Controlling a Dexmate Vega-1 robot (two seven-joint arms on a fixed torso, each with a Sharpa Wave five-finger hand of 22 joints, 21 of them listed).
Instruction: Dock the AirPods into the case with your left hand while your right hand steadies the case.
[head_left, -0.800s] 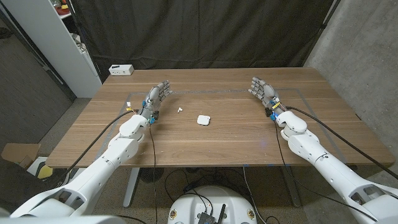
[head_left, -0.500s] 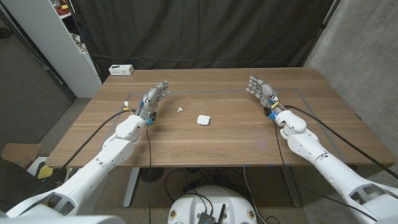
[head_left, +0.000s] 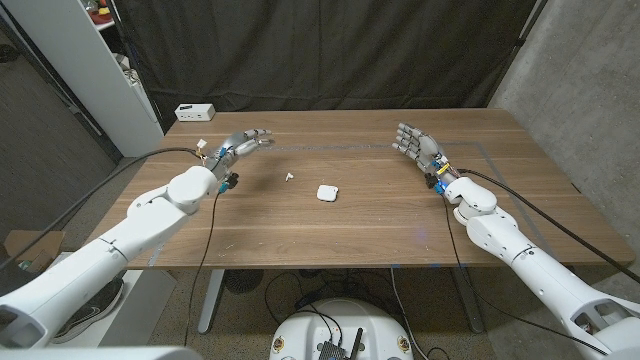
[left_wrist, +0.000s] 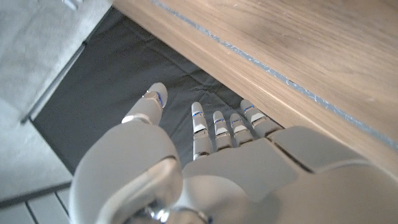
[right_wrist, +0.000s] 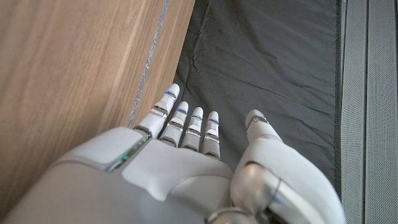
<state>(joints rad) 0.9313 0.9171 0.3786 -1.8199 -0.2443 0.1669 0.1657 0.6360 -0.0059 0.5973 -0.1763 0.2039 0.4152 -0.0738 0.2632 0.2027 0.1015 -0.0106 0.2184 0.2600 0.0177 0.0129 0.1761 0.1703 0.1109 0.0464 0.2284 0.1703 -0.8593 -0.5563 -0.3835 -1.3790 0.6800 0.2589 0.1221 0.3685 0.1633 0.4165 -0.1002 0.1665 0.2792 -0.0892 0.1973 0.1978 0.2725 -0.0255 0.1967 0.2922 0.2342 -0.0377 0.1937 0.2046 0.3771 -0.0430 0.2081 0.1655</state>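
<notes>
Grey-fingered left robot hand (head_left: 243, 141), spread and empty, has swung its fingers inward toward the desk's (head_left: 330, 235) middle. The right robot hand (head_left: 417, 144) stays spread by the far-right. AirPod (head_left: 288, 176) and case (head_left: 326, 192) lie mid-desk, untouched.

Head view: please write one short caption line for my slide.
Both open hands, left hand and right hand, hover over the table; earbud and white case lie between, untouched.
</notes>
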